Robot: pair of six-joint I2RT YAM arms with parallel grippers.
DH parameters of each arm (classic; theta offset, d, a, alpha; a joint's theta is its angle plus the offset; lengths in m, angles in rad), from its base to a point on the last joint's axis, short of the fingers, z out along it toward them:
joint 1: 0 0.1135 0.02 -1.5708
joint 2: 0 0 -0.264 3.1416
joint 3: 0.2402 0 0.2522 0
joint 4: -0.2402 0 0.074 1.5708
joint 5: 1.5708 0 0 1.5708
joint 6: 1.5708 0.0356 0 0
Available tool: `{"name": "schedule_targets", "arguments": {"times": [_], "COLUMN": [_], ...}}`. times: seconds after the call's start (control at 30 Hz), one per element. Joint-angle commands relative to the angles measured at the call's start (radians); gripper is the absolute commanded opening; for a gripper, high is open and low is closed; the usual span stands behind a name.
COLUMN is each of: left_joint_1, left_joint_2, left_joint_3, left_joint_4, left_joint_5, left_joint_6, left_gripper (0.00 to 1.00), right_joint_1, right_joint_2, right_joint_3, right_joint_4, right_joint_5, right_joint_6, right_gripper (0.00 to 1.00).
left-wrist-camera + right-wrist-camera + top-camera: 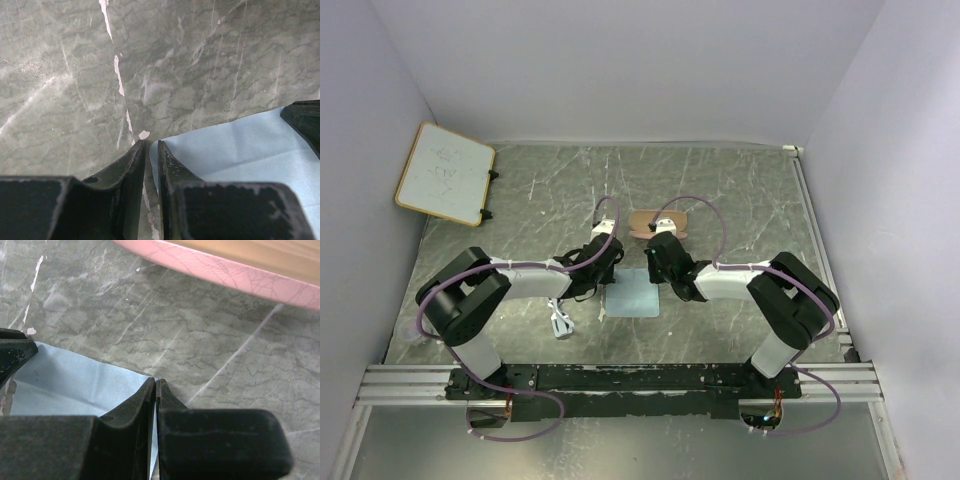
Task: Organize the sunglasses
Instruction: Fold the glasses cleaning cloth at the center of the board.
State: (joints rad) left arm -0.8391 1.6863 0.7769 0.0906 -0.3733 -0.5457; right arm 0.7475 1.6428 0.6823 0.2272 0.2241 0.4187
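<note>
The white-framed sunglasses [560, 322] lie on the table under my left forearm, near the front. They show in neither wrist view. The light blue cloth [632, 296] lies flat between both grippers. My left gripper [596, 264] stands at the cloth's far left corner. In the left wrist view [151, 144] its jaws are a narrow gap apart, astride the edge of the cloth [240, 145]. My right gripper [665, 264] is at the far right corner. In the right wrist view [156, 381] it is shut on that corner of the cloth [65, 380].
The tan-pink case [660, 221] lies open just beyond the grippers and shows in the right wrist view [225, 270]. A small whiteboard [445, 172] leans at the back left corner. White walls enclose the table on three sides.
</note>
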Motion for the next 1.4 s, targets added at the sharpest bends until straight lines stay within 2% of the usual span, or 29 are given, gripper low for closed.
{"name": "schedule_targets", "arguments": {"times": [0.0, 0.6, 0.83, 0.9, 1.37], "left_joint_1": [-0.019, -0.032, -0.032, -0.031, -0.041], "left_joint_2": [0.037, 0.056, 0.065, 0.067, 0.021], "left_joint_3": [-0.002, 0.009, 0.015, 0.013, 0.000], "left_joint_4": [-0.072, -0.087, -0.095, -0.093, -0.083], "left_joint_5": [0.087, 0.081, 0.059, 0.051, -0.051], "left_joint_6": [-0.003, -0.005, -0.008, -0.009, 0.004], "left_gripper": [0.26, 0.20, 0.07, 0.07, 0.07], "right_joint_1": [-0.003, -0.004, -0.003, -0.003, -0.003], "right_joint_2": [0.016, 0.015, 0.016, 0.017, 0.004], "right_joint_3": [-0.013, -0.015, -0.017, -0.017, -0.004], "right_joint_4": [-0.004, -0.001, -0.001, 0.000, -0.006], "right_joint_5": [0.005, 0.005, 0.005, 0.005, 0.014], "right_joint_6": [0.006, 0.006, 0.008, 0.008, 0.003], "right_gripper": [0.04, 0.04, 0.02, 0.00, 0.00]}}
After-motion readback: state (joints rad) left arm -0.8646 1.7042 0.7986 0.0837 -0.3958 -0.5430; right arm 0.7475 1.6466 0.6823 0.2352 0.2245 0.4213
